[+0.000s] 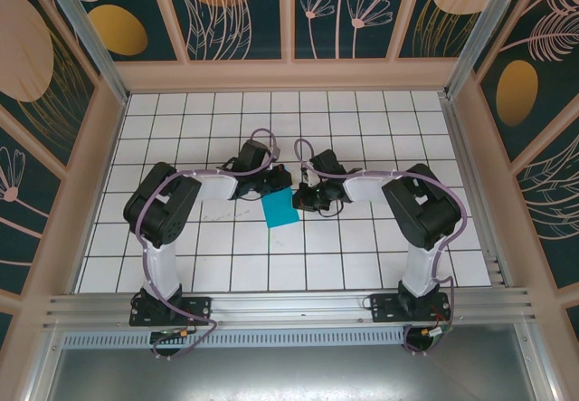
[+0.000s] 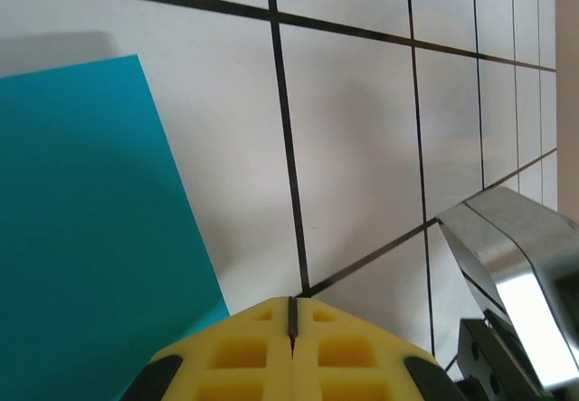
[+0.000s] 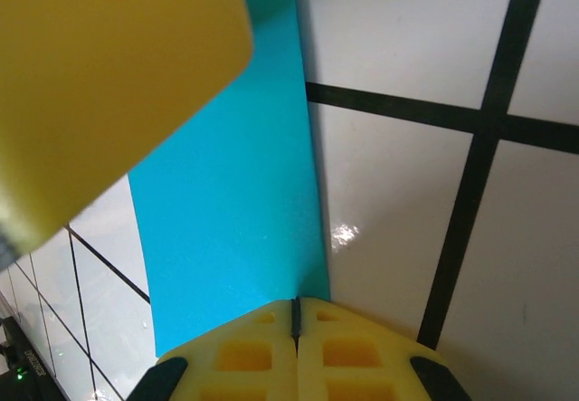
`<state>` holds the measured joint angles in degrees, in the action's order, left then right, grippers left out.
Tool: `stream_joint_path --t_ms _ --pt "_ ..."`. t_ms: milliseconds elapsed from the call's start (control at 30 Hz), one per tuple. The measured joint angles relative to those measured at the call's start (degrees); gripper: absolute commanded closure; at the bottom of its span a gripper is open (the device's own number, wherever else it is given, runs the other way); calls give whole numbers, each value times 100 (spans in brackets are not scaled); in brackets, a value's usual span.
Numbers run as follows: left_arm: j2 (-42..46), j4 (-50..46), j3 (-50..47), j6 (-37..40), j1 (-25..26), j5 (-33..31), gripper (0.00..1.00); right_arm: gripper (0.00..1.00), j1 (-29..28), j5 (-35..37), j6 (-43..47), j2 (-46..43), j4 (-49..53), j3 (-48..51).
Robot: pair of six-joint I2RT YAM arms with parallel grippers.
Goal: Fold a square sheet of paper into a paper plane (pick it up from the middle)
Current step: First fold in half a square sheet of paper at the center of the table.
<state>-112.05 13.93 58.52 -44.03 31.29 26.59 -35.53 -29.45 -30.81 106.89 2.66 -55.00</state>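
You've got one square sheet of paper [image 1: 280,209] and two grippers, on a white grid-tiled table [image 1: 362,247] boxed in by dark floral wall panels [image 1: 244,12]. The paper's mid-table, right between them. Left gripper [image 2: 292,303] is clamped on nothing just beside it; right gripper [image 3: 295,301] is clamped too, tips at its edge, can't tell if it's pinching.

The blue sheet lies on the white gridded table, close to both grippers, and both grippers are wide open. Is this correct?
Not quite: both are shut. In the wrist views the yellow fingers of the left gripper and the right gripper meet at a thin seam. The blue sheet does lie on the gridded table, close to both.
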Motion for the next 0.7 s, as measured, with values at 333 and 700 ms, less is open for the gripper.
stream_joint_path --t_ms 333,700 --pt "-496 -680 636 702 0 -114 100 100 2 -15 216 -11 -57 59" --pt "-549 -1119 905 1117 22 -256 100 100 2 -15 424 -420 -127 603"
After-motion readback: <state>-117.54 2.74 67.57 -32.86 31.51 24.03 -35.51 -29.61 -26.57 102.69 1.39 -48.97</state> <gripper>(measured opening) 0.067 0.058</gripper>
